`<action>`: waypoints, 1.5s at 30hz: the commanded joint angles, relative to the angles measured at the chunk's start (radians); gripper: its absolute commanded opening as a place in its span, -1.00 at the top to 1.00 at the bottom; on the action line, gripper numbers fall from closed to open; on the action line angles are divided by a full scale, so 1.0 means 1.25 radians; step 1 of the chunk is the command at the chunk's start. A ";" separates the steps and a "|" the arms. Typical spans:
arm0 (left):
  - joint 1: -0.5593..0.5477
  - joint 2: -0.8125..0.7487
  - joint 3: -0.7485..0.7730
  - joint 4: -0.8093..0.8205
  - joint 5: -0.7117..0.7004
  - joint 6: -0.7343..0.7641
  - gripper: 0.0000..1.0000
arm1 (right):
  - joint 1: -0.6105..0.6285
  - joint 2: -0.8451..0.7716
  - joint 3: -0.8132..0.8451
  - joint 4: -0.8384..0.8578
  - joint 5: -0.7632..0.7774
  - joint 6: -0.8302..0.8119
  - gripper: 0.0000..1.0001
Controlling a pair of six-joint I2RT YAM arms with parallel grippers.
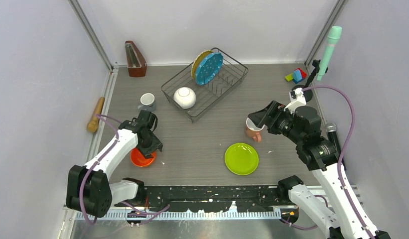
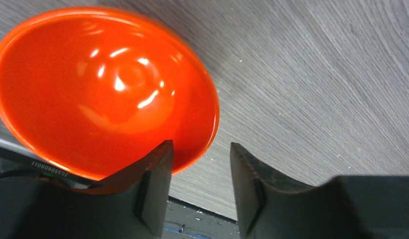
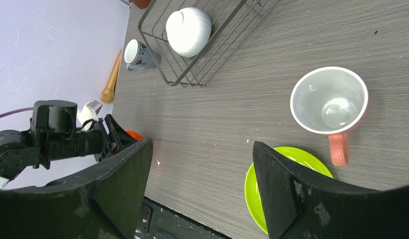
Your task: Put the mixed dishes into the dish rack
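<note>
Left gripper [image 2: 200,149], spread, straddled the rim of the orange bowl [image 2: 102,84] near the table's [image 1: 202,144] near-left corner, well apart from the right gripper [image 1: 255,118].

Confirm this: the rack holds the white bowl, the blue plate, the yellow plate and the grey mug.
Not quite. The grey mug is not in the rack; it stands on the table just outside it, as the top view shows. The white bowl, blue plate and yellow plate are in the rack.
</note>
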 commanded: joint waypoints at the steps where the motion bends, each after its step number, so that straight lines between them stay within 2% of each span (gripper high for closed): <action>1: 0.001 0.022 0.009 0.058 -0.030 -0.009 0.17 | -0.001 -0.011 0.014 0.009 0.001 0.003 -0.59; 3: 0.001 0.023 0.004 0.071 -0.030 -0.007 0.30 | -0.001 -0.007 0.014 0.012 0.002 0.003 -0.59; 6: 0.001 0.027 0.000 0.080 -0.038 -0.001 0.23 | -0.001 0.003 0.020 0.015 -0.006 0.003 -0.59; 7: 0.001 0.026 -0.001 0.085 -0.039 0.005 0.26 | -0.001 0.011 0.022 0.016 -0.008 0.003 -0.59; 9: 0.000 0.023 -0.005 0.088 -0.041 0.009 0.68 | -0.001 0.020 0.029 0.018 -0.016 0.003 -0.59; 12: 0.001 0.014 0.003 0.087 -0.026 0.028 0.95 | -0.001 0.029 0.031 0.024 -0.023 0.004 -0.59; 14: 0.001 0.001 0.024 0.071 -0.013 0.051 1.00 | -0.001 0.032 0.030 0.025 -0.026 0.008 -0.59; 17: 0.001 -0.042 0.050 0.038 -0.005 0.058 1.00 | -0.001 0.032 0.021 0.031 -0.030 0.018 -0.59; 19: 0.001 -0.074 0.062 0.053 0.045 0.080 1.00 | -0.001 0.033 0.011 0.042 -0.041 0.024 -0.59; 21: 0.001 -0.101 0.074 0.093 0.149 0.113 1.00 | -0.001 0.041 0.000 0.060 -0.063 0.030 -0.59; 24: 0.001 -0.133 0.088 0.184 0.366 0.139 1.00 | -0.001 0.070 -0.010 0.080 -0.107 0.037 -0.62; 26: 0.001 -0.152 0.100 0.228 0.432 0.125 1.00 | 0.000 0.091 -0.012 0.095 -0.139 0.042 -0.68; 33: 0.001 -0.145 0.182 0.267 0.536 0.077 1.00 | 0.008 0.152 -0.012 0.219 -0.262 0.036 -0.89; 37: 0.000 -0.141 0.200 0.338 0.600 0.003 1.00 | 0.049 0.195 0.006 0.263 -0.286 0.012 -0.89; 40: 0.000 -0.152 0.216 0.357 0.595 -0.041 1.00 | 0.121 0.239 0.035 0.270 -0.272 -0.031 -0.89; 45: -0.002 -0.159 0.224 0.421 0.616 -0.122 1.00 | 0.228 0.296 0.084 0.266 -0.173 -0.094 -0.89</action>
